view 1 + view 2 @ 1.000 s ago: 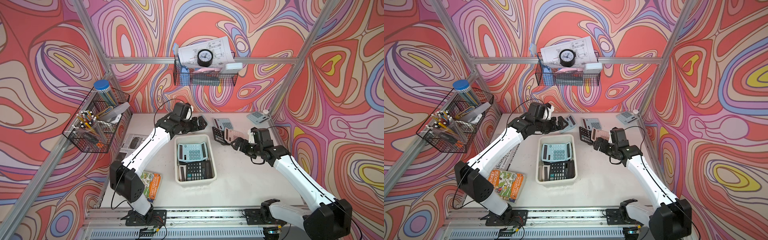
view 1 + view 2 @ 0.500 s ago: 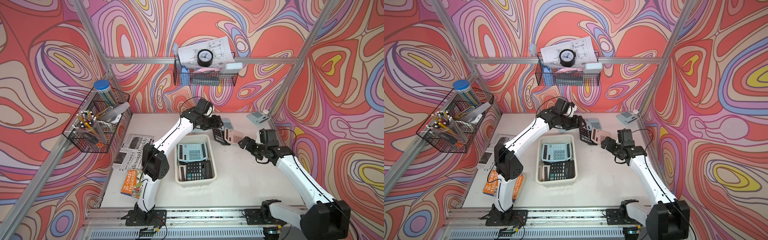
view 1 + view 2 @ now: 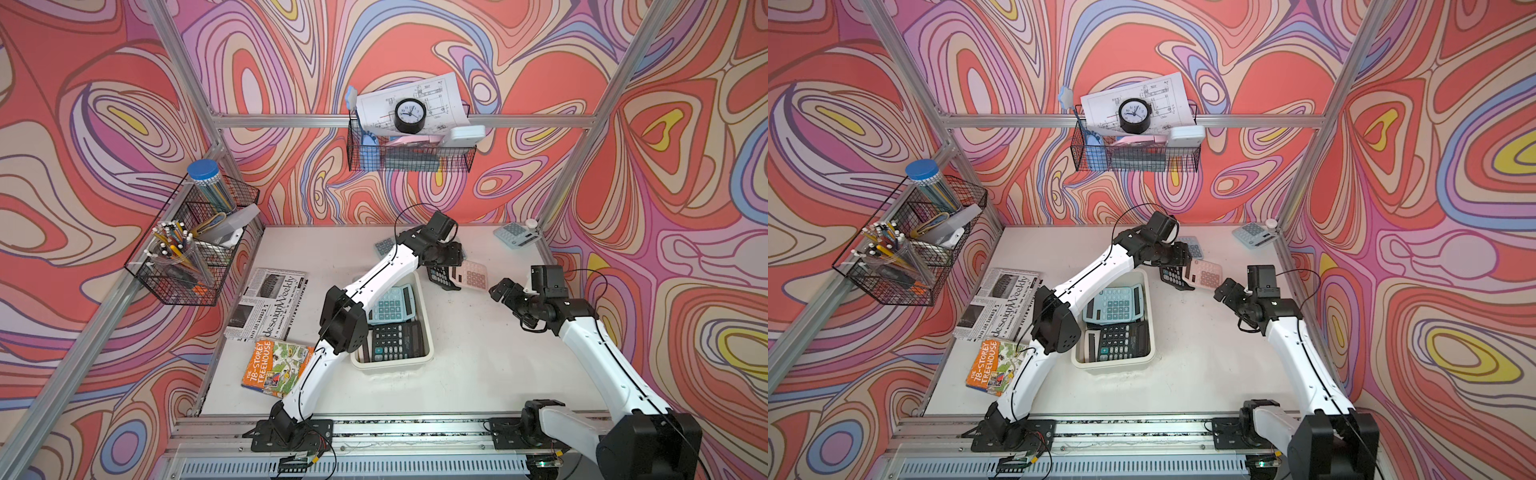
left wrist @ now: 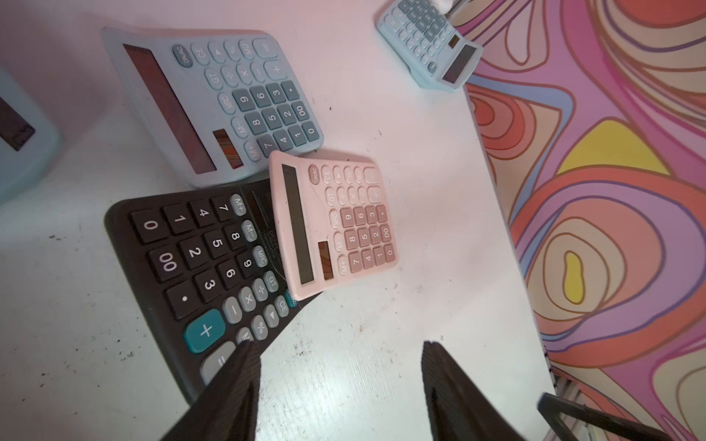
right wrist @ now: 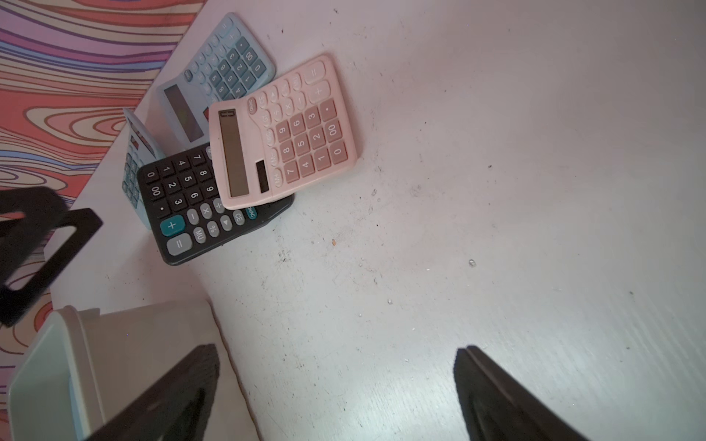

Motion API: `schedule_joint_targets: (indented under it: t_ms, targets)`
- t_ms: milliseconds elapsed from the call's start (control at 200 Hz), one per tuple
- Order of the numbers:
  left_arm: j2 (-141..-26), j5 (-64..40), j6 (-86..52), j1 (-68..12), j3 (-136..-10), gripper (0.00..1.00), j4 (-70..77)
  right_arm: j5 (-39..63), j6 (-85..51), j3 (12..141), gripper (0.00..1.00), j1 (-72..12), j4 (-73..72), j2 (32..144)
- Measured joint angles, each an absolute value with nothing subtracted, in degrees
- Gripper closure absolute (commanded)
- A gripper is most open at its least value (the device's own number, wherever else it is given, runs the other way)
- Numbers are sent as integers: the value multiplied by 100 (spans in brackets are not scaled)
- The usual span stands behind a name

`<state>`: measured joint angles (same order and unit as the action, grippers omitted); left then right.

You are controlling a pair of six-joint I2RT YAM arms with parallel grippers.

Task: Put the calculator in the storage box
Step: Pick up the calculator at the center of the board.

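Left gripper (image 4: 336, 345), your nearer one, hangs half-open and empty, one finger (image 4: 229, 382) over the corner of the flat black plastic calculator (image 4: 198, 267), whose long axis slants crosswise ahead of the jaws.

The left arm (image 3: 390, 266) and the right arm (image 3: 590, 345) both wore glossy white shells on their long links, broken by chunky matte black joint housings (image 3: 343, 322) and black base mounts (image 3: 286, 432). A thin black cable (image 3: 410, 205) looped free by the left wrist, and a dark line ran along each white link. The left gripper (image 4: 338, 343) ended in black, tapered, finely ribbed fingers (image 4: 229, 385).
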<state>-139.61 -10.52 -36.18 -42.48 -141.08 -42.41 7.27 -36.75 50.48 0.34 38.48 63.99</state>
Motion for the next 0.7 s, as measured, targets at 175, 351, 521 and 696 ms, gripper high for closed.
schedule_joint_targets:
  t_ms: [175,351,521,696]
  targets:
    - [-14427,-827,-3594,-4318,-14363,44,-4147,729,-3671,5048,2,102,3938,6344]
    - [-14674,-733,-3603,-4320,-14403,47,-3854,751,-3649,5048,2,143,4038,6320]
    - [-14956,-731,-3651,-4320,-14505,48,-3592,832,-3645,5048,2,154,4077,6272]
    - [-15242,-801,-3774,-4322,-14553,51,-3444,902,-3632,5048,2,156,4091,6272]
